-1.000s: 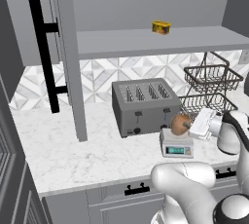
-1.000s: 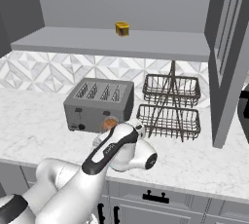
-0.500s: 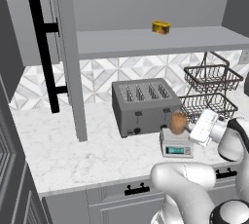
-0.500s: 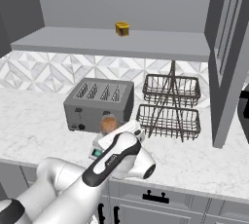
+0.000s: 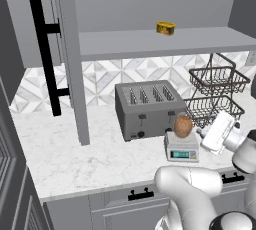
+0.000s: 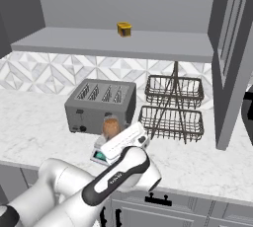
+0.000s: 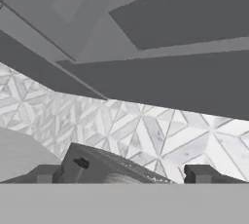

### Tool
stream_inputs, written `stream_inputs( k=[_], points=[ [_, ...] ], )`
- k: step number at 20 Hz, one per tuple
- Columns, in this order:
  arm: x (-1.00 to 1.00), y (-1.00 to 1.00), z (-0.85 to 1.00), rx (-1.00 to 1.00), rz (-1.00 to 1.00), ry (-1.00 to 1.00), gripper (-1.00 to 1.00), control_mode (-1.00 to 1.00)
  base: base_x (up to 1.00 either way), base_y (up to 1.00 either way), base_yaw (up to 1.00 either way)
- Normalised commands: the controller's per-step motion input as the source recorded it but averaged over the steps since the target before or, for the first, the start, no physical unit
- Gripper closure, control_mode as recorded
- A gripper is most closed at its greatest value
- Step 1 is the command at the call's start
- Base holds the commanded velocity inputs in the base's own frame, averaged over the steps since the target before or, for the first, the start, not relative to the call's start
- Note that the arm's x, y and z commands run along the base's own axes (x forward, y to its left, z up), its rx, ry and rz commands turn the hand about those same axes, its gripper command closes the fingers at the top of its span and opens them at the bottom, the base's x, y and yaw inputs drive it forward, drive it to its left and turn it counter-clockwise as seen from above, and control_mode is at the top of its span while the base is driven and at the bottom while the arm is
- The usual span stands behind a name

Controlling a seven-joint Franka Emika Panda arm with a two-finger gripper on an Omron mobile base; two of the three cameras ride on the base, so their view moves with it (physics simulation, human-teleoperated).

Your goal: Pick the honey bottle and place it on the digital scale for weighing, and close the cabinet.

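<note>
The honey bottle sits on the digital scale, near the toaster. My fingers are spread apart, holding nothing. Next I should back away cleanly — no nudging the bottle — then go for the open cabinet door.

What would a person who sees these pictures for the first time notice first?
Probably the honey bottle, which stands on the small digital scale in front of the toaster. Next, the cabinet door hangs wide open at the left, with a small yellow container alone on its shelf.
</note>
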Motion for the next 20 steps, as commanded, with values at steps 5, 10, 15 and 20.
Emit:
stream_inputs(
  k=[5, 10, 15, 20],
  points=[
    [-0.41, -0.16, 0.81, 0.00, 0.00, -0.38, -1.00, -1.00, 0.00, 0.00, 0.00],
    [-0.19, -0.05, 0.45, 0.03, 0.00, -0.32, -1.00, -1.00, 0.00, 0.00, 0.00],
    [-0.14, -0.13, 0.19, 0.03, 0.00, -0.13, -1.00, -1.00, 0.00, 0.00, 0.00],
    [-0.27, -0.30, 0.32, 0.07, 0.00, -0.12, -1.00, -1.00, 0.00, 0.00, 0.00]
  ],
)
